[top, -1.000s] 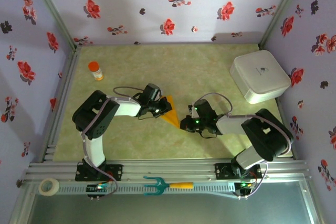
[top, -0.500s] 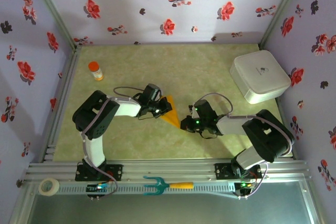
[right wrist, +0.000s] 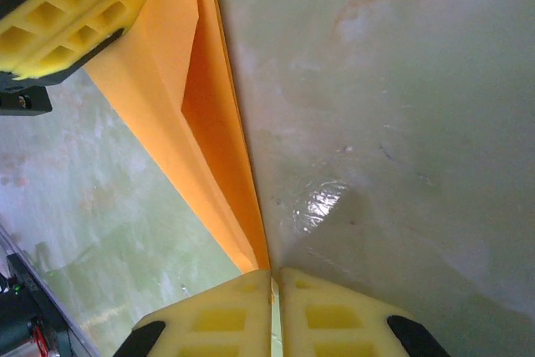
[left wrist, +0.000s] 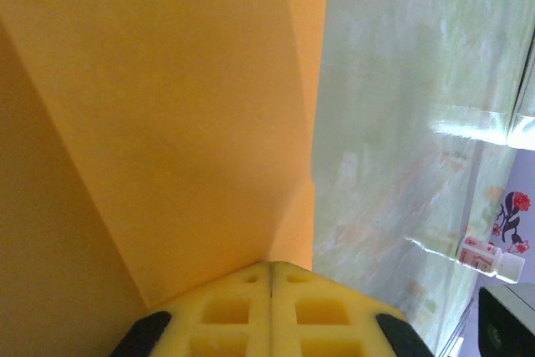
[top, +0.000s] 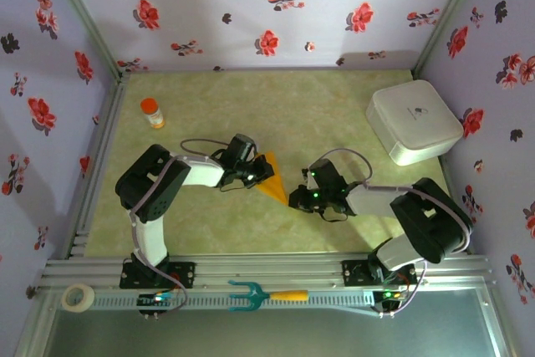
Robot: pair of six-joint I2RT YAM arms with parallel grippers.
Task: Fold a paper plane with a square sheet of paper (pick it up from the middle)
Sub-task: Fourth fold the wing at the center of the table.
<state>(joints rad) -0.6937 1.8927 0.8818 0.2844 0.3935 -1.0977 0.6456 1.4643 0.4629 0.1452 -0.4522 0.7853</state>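
Note:
The square sheet of paper (top: 269, 180) is orange-yellow and folded into a narrow pointed wedge with a centre crease, lying mid-table between the arms. My left gripper (top: 257, 171) is shut on its wide end. In the left wrist view the paper (left wrist: 167, 123) fans out from the pressed-together jaws of that gripper (left wrist: 271, 267). My right gripper (top: 293, 198) is slightly open at the pointed end. In the right wrist view the paper's (right wrist: 209, 148) tip runs into a thin slit between that gripper's (right wrist: 274, 275) jaws. The left gripper's fingers (right wrist: 67, 14) show at the top left there.
A small orange-capped bottle (top: 151, 112) stands at the back left. A white box (top: 414, 121) sits at the back right. On the front rail lie a teal fork with an orange handle (top: 263, 295) and a tape roll (top: 78, 297).
The right gripper's jaws have eased apart by a sliver and the right arm has shifted slightly. The left gripper and the paper have stayed in place.

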